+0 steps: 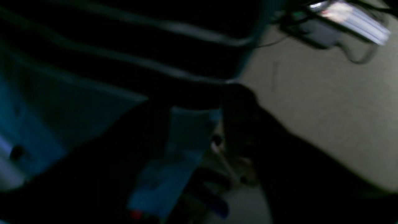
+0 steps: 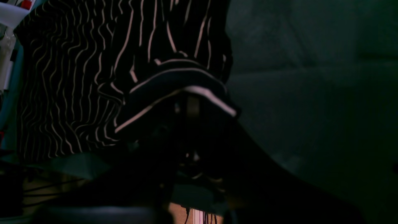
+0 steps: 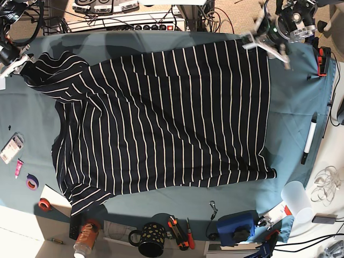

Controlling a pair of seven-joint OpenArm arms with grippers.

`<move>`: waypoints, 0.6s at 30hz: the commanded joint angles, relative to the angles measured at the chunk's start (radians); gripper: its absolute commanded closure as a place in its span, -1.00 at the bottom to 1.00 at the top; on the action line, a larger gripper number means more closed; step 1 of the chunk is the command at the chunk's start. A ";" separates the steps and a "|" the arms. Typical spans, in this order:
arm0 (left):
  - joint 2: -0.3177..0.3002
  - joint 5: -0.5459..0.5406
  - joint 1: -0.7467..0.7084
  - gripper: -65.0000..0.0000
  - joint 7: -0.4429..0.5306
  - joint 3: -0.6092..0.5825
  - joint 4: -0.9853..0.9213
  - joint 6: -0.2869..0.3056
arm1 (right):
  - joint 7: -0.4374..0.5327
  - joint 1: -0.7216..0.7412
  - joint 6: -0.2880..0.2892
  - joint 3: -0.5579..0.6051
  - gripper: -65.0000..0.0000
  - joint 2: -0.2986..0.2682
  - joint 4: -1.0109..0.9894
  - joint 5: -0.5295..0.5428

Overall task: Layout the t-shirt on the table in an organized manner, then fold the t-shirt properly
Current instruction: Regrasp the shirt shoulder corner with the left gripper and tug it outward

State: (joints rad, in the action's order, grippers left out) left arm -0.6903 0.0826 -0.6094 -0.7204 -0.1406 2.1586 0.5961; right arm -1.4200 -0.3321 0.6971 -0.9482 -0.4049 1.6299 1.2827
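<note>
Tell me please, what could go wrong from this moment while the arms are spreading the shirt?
The right gripper pinches a sleeve of the t-shirt at the table edge; pulling further could drag fabric off the side. The lower sleeve lies close to the near edge and may slip. The marker beside the hem could be swept away.

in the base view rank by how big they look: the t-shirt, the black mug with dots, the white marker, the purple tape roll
1. t-shirt
2. black mug
3. white marker: longer than the mug, but thin
4. purple tape roll
</note>
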 commanded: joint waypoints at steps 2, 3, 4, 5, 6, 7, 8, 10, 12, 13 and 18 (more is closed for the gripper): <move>-0.011 0.006 -0.002 0.00 0.105 0.006 0.017 0.012 | 0.024 0.003 0.001 -0.008 1.00 -0.027 0.014 0.026; -0.012 0.039 0.009 0.00 0.149 0.006 0.017 0.011 | 0.024 0.003 0.001 -0.008 1.00 -0.027 0.014 0.026; -0.014 0.064 0.022 0.00 0.171 0.006 0.017 0.006 | 0.024 0.003 0.001 -0.008 1.00 -0.027 0.014 0.026; -0.019 0.075 0.042 0.00 0.174 0.006 0.017 0.003 | 0.024 0.003 0.001 -0.008 1.00 -0.027 0.014 0.026; -0.031 0.074 0.064 0.00 0.170 0.006 0.016 0.006 | 0.024 0.003 0.001 -0.008 1.00 -0.027 0.014 0.026; -0.046 0.064 0.084 0.00 0.171 0.006 0.016 0.021 | 0.024 0.003 0.001 -0.008 1.00 -0.027 0.014 0.026; -0.068 0.035 0.103 0.00 0.169 0.006 0.016 0.058 | 0.024 0.003 0.001 -0.008 1.00 -0.027 0.014 0.026; -0.110 -0.040 0.122 0.00 0.169 0.005 0.016 0.102 | 0.024 0.003 0.001 -0.008 1.00 -0.027 0.014 0.026; -0.142 -0.083 0.121 0.00 0.164 -0.001 0.016 0.102 | 0.024 0.003 0.001 -0.008 1.00 -0.027 0.014 0.026; -0.153 -0.082 0.118 0.00 0.158 -0.007 0.016 0.102 | 0.024 0.002 0.001 -0.008 1.00 -0.027 0.014 0.026; -0.188 -0.051 0.106 0.00 0.153 -0.069 -0.016 0.102 | 0.024 0.003 0.001 -0.008 1.00 -0.027 0.014 0.026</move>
State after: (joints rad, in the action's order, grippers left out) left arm -0.8646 0.0387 -0.5011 -0.5747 -0.2157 2.1311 0.7006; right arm -1.4200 -0.3321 0.6968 -0.9482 -0.4049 1.6299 1.2831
